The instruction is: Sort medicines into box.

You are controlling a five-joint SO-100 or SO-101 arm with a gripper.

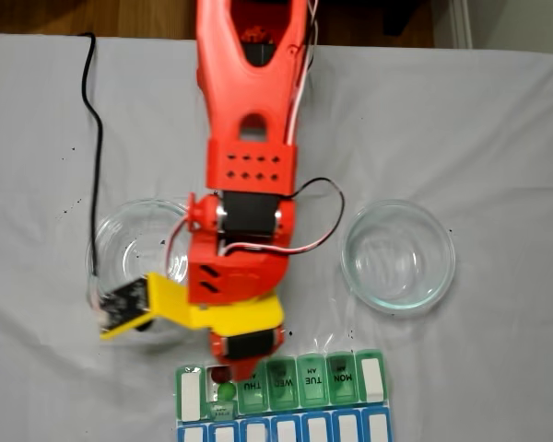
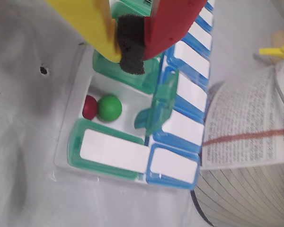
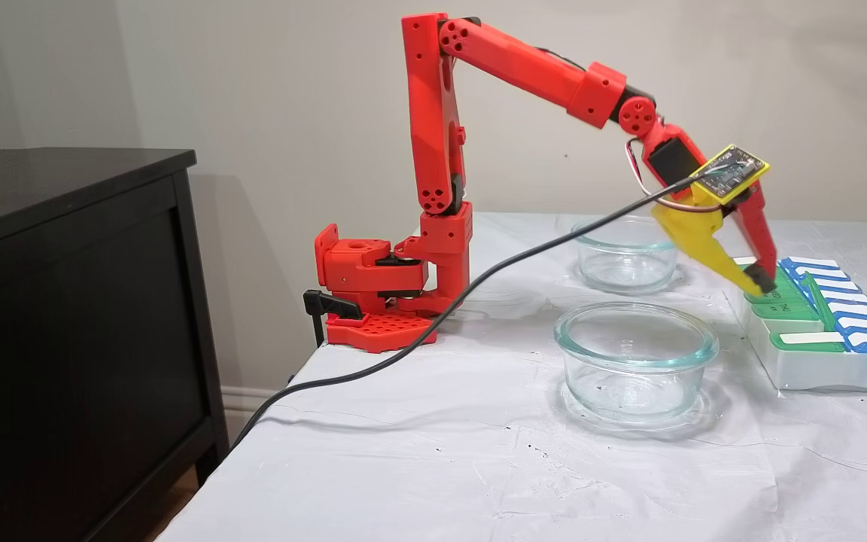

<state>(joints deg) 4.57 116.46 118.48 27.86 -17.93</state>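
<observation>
Claw (image 2: 132,45) (jaws closed, empty) hovers above box (image 2: 109,151), two glass dishes (image 1: 398,255) behind.

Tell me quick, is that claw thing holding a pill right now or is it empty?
Gripper: shut, nothing between the tips apart from their black pad; it hangs over the box, beside the open cell holding a red ball and a green ball.

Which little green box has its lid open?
The green cell beside the white-labelled end one, with its lid standing up. A red ball and a green ball sit inside; the other green cells are shut.
</observation>
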